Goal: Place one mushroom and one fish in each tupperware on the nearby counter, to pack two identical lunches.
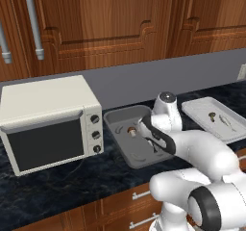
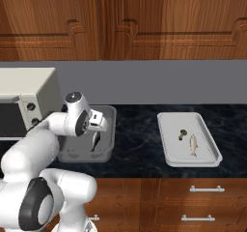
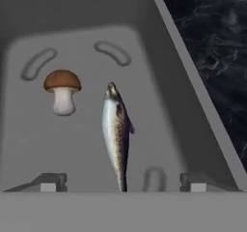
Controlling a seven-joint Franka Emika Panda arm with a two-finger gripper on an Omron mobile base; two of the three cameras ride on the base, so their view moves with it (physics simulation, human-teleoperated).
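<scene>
Now the gripper [image 3: 119, 183] hangs over the grey tub [image 3: 202, 105], fingers spread wide, a dark fish [image 3: 116, 132] between them, apparently untouched. Hand view shows the red-brown mushroom [image 3: 62, 91] beside it; right base view shows the white tray [image 2: 189, 159] holding another mushroom [image 2: 182, 134] and pale fish [image 2: 193, 145]

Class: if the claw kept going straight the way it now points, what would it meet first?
Probably the dark fish, lying between the open claw tips in the grey tub; depth is unclear, so perhaps the tub floor beside it.
</scene>
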